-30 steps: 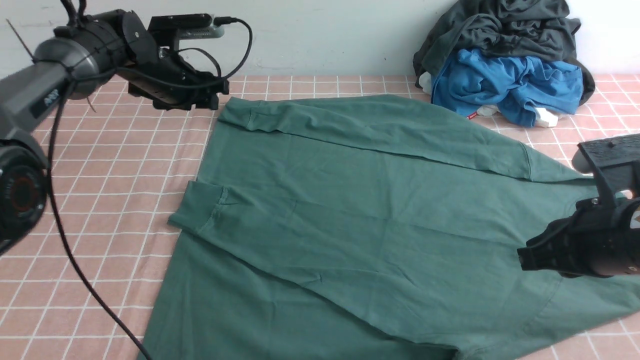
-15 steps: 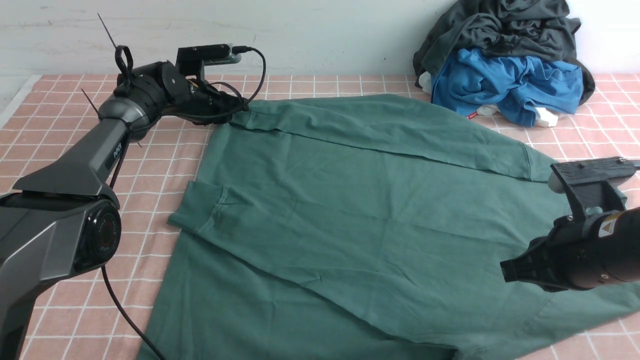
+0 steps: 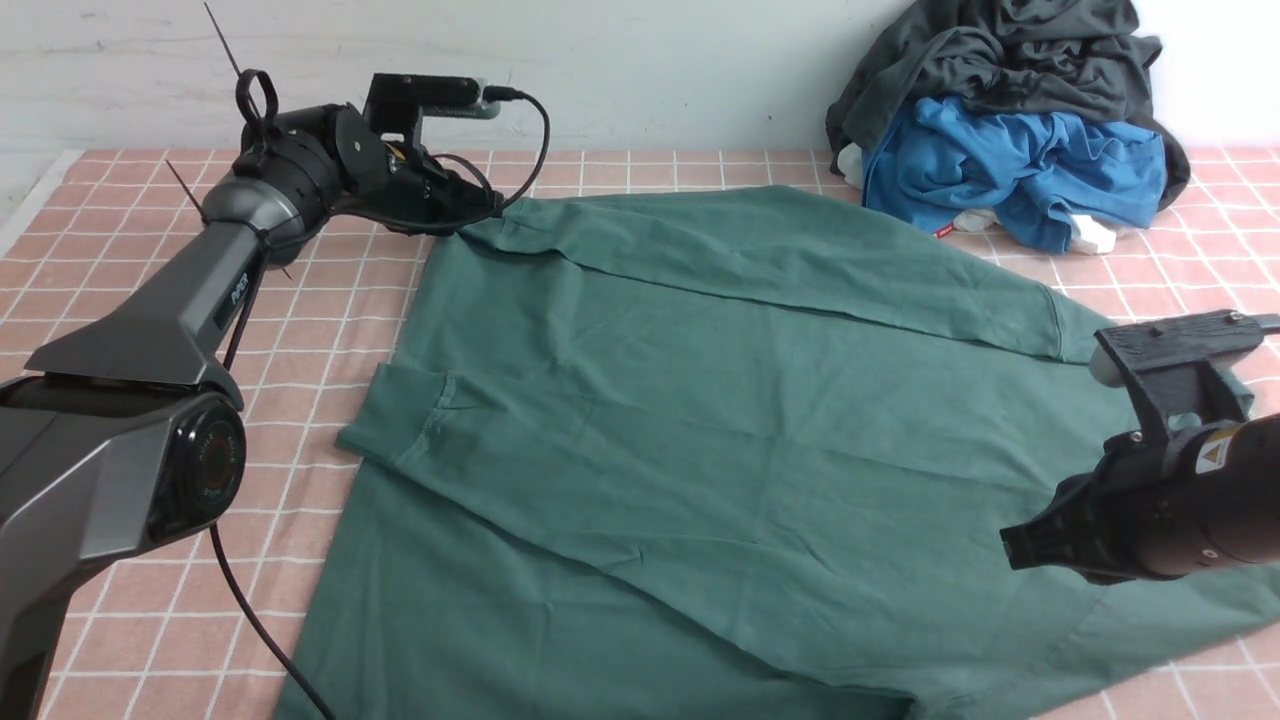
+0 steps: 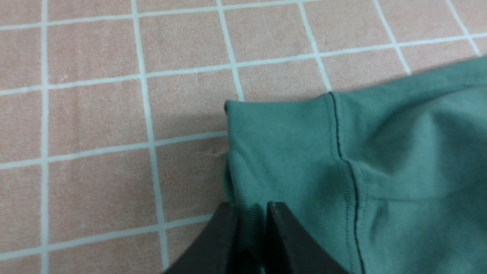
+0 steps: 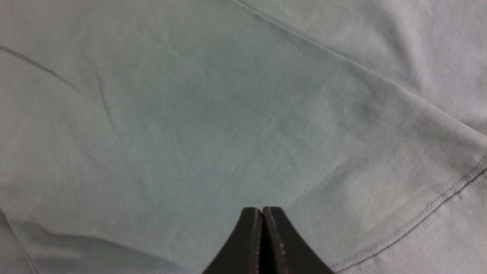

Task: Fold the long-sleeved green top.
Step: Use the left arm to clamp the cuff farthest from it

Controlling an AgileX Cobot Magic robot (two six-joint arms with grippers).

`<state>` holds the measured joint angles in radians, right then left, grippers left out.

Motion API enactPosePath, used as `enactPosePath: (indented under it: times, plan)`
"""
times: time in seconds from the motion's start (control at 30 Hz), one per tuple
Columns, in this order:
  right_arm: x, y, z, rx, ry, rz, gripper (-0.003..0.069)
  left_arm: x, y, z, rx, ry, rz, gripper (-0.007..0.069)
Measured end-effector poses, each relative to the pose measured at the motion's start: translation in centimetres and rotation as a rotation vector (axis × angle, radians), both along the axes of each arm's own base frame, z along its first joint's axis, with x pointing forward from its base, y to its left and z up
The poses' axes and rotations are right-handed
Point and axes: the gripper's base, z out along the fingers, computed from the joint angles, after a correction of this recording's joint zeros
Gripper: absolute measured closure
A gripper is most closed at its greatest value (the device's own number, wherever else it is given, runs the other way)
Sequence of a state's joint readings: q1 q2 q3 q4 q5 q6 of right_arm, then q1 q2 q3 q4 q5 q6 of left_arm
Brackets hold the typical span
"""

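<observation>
The green long-sleeved top (image 3: 700, 420) lies spread flat on the checked table, both sleeves folded across its body, logo and neck label hidden. My left gripper (image 3: 478, 218) reaches to the far left corner and is slightly open at the cuff (image 4: 281, 152) of the far sleeve; a fold of cuff sits between the jaws (image 4: 249, 213). My right gripper (image 3: 1015, 548) hovers over the top's near right part. It is shut and empty, with plain green cloth (image 5: 228, 114) below it (image 5: 262, 213).
A pile of a dark grey-black garment (image 3: 1000, 50) and a bright blue garment (image 3: 1010, 165) sits at the far right against the wall. The pink checked tablecloth (image 3: 250, 330) shows to the left of the top. The left arm's cable (image 3: 240, 610) hangs near the front left.
My left arm has swung down from above the table to the far sleeve's cuff and its jaws are now less open. My right gripper has come down slightly over the top.
</observation>
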<state>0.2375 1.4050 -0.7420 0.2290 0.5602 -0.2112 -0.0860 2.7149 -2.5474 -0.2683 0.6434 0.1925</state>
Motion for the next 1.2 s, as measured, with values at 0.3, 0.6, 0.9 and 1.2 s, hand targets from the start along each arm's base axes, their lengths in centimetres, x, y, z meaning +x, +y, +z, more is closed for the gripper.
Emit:
enactPosePath:
  times: [0.3, 0.6, 0.9, 1.2]
  plan:
    - [0.3, 0.1, -1.1, -0.009, 0.04, 0.0, 0.0673, 0.4, -0.6, 0.6, -0.046, -0.075, 0.025, 0.0168]
    - [0.3, 0.1, -1.1, -0.01, 0.04, 0.0, 0.0673, 0.4, -1.1, -0.5, -0.026, -0.066, 0.017, 0.0392]
    - [0.3, 0.1, -1.1, -0.008, 0.04, -0.001, 0.0673, 0.1, -1.2, -0.8, -0.037, -0.005, 0.003, 0.0629]
    - [0.3, 0.1, -1.1, -0.008, 0.04, 0.001, 0.0673, -0.2, -1.3, 0.8, -0.073, 0.001, 0.0, 0.0526]
